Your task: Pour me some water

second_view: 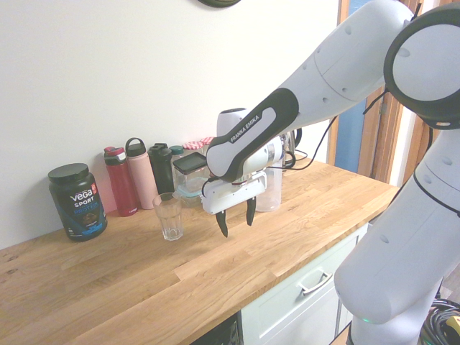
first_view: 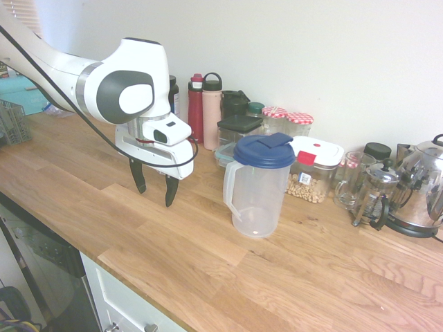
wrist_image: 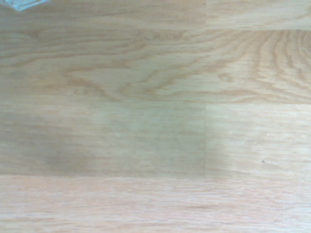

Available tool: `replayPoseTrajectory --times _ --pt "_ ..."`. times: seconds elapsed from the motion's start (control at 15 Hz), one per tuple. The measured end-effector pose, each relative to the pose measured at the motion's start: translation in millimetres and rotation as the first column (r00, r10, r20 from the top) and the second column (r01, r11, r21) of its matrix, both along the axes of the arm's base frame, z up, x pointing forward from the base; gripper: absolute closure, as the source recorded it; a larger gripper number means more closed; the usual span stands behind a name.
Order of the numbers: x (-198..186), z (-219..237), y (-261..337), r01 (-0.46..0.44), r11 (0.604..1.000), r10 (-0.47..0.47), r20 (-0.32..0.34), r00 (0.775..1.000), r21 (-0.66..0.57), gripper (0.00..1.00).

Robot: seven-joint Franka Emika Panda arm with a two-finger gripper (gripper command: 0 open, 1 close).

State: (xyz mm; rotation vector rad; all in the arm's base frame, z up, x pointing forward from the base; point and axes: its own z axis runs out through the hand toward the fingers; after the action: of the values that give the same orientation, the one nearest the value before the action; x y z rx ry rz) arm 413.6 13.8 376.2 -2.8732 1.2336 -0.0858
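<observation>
Your white arm's two-finger gripper [first_view: 155, 189] hangs just above the wooden countertop [first_view: 208, 263] with its two black fingers [first_view: 138, 181] spread apart, gripping nothing. The one clear plastic pitcher with a dark blue lid [first_view: 259, 184] stands upright just to its right in the first exterior view, handle turned towards the gripper. The one empty clear drinking glass [second_view: 169, 216] stands on the gripper's other side (seen only in the second exterior view). Three tall bottles, red [second_view: 122, 181], pink [second_view: 143, 177] and black [second_view: 162, 167], line the far wall.
</observation>
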Motion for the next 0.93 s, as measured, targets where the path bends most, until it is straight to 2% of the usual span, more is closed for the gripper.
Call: replayPoseTrajectory --times 0.13,0.27,0.4,0.6,0.73,0.93 --pt "0.5 -1.6 0.1 0.018 1.0 -0.018 -0.004 1.0 0.009 0.0" --pt "1.0 14.9 0.6 0.051 0.999 -0.051 0.021 0.998 0.007 0.0" --pt "-12.3 56.7 0.2 0.075 0.997 -0.074 0.056 0.996 -0.017 0.0" --pt "-53.0 122.6 -8.5 0.115 0.992 -0.11 0.122 0.986 -0.041 0.0" --pt "-81.6 155.9 -28.0 0.195 0.979 -0.183 0.188 0.965 -0.05 0.0" --pt "-118.7 168.5 -65.6 0.279 0.959 -0.255 0.273 0.928 -0.053 0.0"
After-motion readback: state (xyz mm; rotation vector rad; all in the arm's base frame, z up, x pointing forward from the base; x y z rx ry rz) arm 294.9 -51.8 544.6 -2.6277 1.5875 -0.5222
